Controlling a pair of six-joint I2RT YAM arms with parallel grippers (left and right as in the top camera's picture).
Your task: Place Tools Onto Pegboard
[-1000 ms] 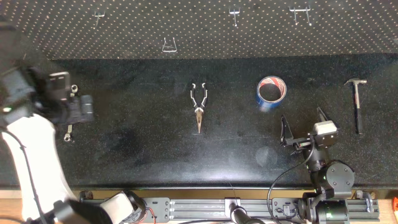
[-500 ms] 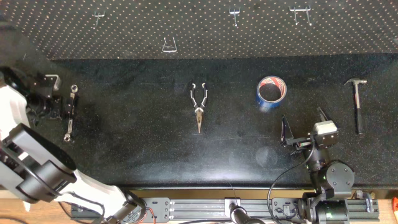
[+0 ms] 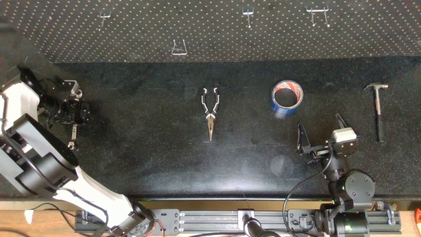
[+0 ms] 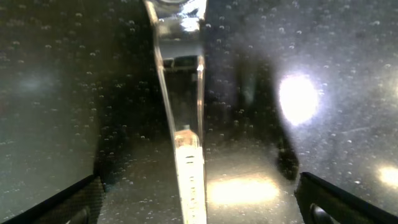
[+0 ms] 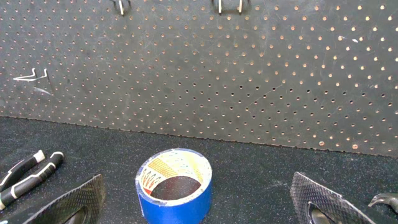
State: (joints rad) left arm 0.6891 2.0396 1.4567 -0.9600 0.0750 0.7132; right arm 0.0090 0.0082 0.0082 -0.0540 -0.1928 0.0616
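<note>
Top view — wrench [image 3: 73, 135] half under left claw [image 3: 74, 107].

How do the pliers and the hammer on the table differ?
The pliers lie mid-table, while the hammer lies at the far right. The pliers' two handles point toward the pegboard, with the tip away from it. The hammer's head is at the pegboard end, with its single dark handle pointing away. Both lie flat on the black table.
</note>
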